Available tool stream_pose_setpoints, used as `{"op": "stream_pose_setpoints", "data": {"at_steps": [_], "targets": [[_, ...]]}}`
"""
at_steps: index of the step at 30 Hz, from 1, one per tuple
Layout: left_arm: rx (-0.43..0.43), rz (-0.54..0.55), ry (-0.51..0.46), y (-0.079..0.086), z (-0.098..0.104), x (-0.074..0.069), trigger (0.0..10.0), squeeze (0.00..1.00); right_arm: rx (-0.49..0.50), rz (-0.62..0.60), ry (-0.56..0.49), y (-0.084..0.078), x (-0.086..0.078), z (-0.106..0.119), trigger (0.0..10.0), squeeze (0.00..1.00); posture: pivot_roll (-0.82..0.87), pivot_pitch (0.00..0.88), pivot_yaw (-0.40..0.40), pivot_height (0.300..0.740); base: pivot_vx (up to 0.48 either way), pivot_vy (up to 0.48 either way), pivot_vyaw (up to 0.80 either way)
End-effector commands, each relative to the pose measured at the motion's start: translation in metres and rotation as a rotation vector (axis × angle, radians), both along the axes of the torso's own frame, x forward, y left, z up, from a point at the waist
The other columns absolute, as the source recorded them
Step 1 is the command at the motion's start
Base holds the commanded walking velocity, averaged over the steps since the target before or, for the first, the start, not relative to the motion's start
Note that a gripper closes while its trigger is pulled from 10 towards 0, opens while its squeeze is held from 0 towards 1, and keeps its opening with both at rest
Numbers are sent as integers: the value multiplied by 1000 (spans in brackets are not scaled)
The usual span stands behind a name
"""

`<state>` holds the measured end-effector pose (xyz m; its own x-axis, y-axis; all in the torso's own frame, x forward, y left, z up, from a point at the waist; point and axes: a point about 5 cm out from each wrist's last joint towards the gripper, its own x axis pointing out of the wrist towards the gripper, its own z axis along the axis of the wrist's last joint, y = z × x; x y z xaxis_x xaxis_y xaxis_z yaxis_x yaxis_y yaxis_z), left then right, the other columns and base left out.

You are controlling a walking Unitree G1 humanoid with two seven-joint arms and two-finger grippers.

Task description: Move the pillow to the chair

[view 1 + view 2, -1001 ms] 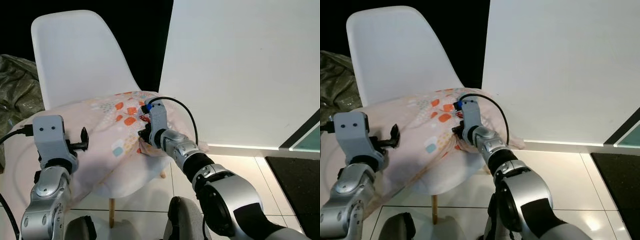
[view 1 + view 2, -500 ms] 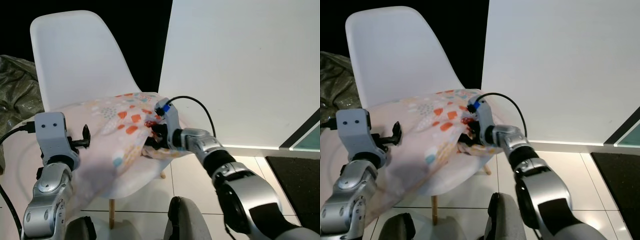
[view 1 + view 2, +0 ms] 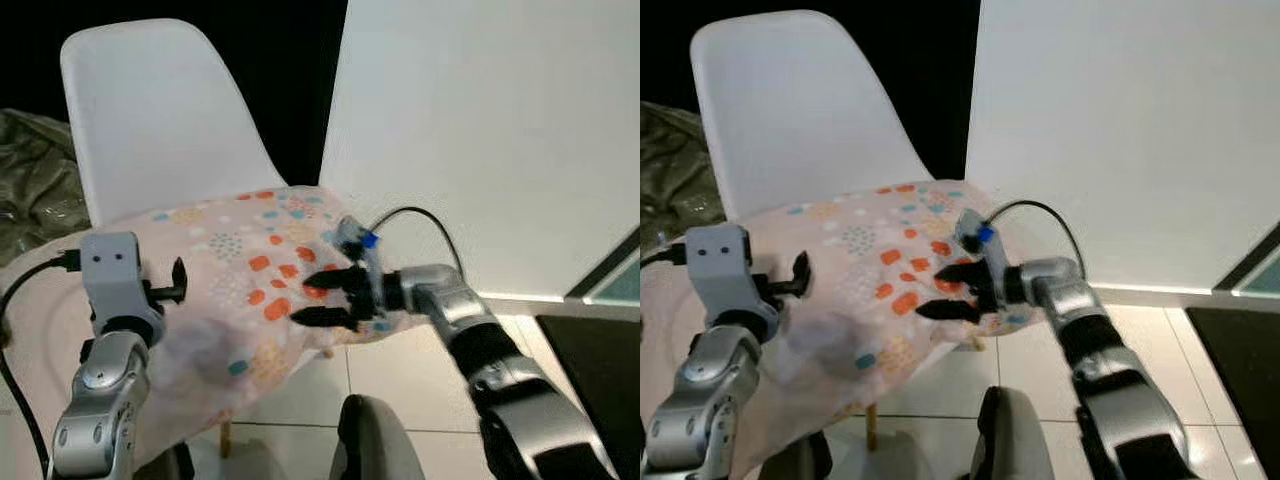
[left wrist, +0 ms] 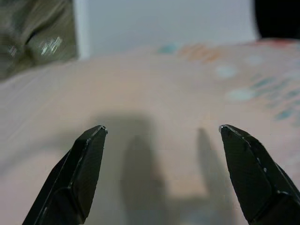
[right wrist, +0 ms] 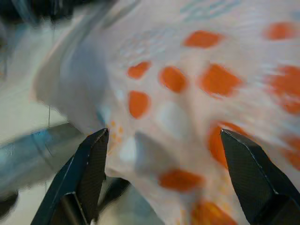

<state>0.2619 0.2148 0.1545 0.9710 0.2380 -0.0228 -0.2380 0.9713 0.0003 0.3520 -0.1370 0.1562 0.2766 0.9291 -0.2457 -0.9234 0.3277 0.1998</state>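
Since a second ago the pillow [image 3: 255, 275] has spread flatter across the seat, and my right gripper [image 3: 325, 294], which was buried in the cloth at the seat's right edge, has let go and backed off to the right. Its fingers now stand apart, clear of the fabric. The left gripper [image 3: 176, 282] has hardly shifted.

Pillow: pale pink, orange and teal spots, lying on the white chair [image 3: 160, 110]. It overhangs the front and left of the seat, so I read the placing as close to done but not settled.

Right gripper: fingers open, pointing left at the pillow's right corner, just beside it. Right wrist view has both fingers [image 5: 83, 174] spread with spotted cloth between and beyond them, nothing pinched.

Left gripper: hovering over the pillow's left part, fingers [image 4: 79, 173] apart in the wrist view, shadows on the cloth below. Touching or not, I cannot tell.

Risk, my judgement: the draped front-left portion looks heavy enough to drag the pillow off the seat. An open finger could also snag the cloth as I pull away.

Hard to make out: the seat's front edge and most of the legs sit under the pillow. The front-left overhang is blurred. Crumpled olive material [image 3: 35, 180] at far left, unidentified.
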Motion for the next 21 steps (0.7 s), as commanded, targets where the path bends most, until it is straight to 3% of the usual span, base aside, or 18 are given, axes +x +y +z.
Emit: {"op": "stream_pose_setpoints", "data": {"at_steps": [1, 4, 10, 14, 21], "targets": [[7, 3, 22, 0, -8, -3, 10000, 0, 150, -127, 31, -19, 5, 10, 10000, 0, -60, 58, -148, 480, 0, 0, 0], [5, 6, 23, 0, -9, -3, 10000, 0, 198, -180, 45, -24, 8, 10, 10000, 0, -62, 57, -148, 480, 0, 0, 0], [1, 10, 48, 1, -20, -5, 10000, 0, 507, -412, 202, -42, 12, 2, 10000, 0, -68, 41, -144, 490, 0, 0, 0], [10, 23, 52, 8, -21, -7, 10000, 0, 526, -495, 245, -45, 5, -19, 10000, 0, -62, 42, -146, 509, 0, 0, 0], [15, 40, 37, 15, -19, -9, 10000, 0, 531, -557, 280, -49, 0, -32, 10000, 0, -42, 51, -132, 528, 0, 0, 0]]}}
